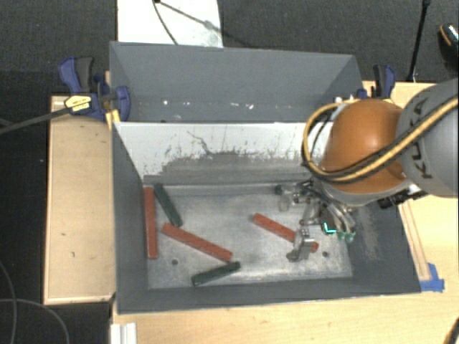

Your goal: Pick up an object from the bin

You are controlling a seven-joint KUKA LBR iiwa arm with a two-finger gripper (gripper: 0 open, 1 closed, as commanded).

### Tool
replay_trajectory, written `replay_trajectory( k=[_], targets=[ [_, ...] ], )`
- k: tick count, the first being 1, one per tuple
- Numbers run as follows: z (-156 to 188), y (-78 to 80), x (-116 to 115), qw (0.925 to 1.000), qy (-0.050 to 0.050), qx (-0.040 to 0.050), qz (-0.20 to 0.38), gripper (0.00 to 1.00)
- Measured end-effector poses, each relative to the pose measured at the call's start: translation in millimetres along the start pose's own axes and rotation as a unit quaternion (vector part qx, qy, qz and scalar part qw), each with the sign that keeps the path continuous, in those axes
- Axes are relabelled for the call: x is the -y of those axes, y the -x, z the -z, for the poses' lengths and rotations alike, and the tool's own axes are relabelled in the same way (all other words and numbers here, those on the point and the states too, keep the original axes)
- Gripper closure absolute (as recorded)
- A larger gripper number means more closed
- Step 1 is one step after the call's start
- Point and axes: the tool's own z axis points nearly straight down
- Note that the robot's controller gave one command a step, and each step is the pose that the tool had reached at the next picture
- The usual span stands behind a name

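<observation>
I have the gripper (303, 249) low in the right part of the bin (237, 84), down near the floor. It hangs over the right part of a red stick (272, 226). That stick lies flat and a bit slanted on bare floor, with nothing leaning on it, so I think it is the easy one to take. I cannot tell if the gripper is spread or pressed together, because the dark parts of the wrist crowd its tip. There is a little red bit right at the tip. I cannot say if that is the stick's end or something else.

The other sticks are well apart from it, over on the left. A long red stick (150, 224) lies tight along the left wall, which I think makes it hard to get round. A dark green stick (167, 205) slants beside it, with its low end near a slanted red stick (197, 242). A second green stick (215, 273) lies near the front wall. I think the pick is not done yet.
</observation>
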Motion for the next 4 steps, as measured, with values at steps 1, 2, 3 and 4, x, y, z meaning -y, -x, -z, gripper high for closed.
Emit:
replay_trajectory(
  k=[1,2,3,4],
  targets=[
    [-101,21.5,-16,0.9981,0.000,0.0010,-0.061,0.00],
    [-96,23.6,-15,0.9981,0.000,0.0049,-0.062,1.00],
    [60,26.6,6,0.9972,0.000,0.0083,-0.074,1.00],
    [56,24.9,5,0.9973,0.000,0.0039,-0.073,0.00]
  ],
)
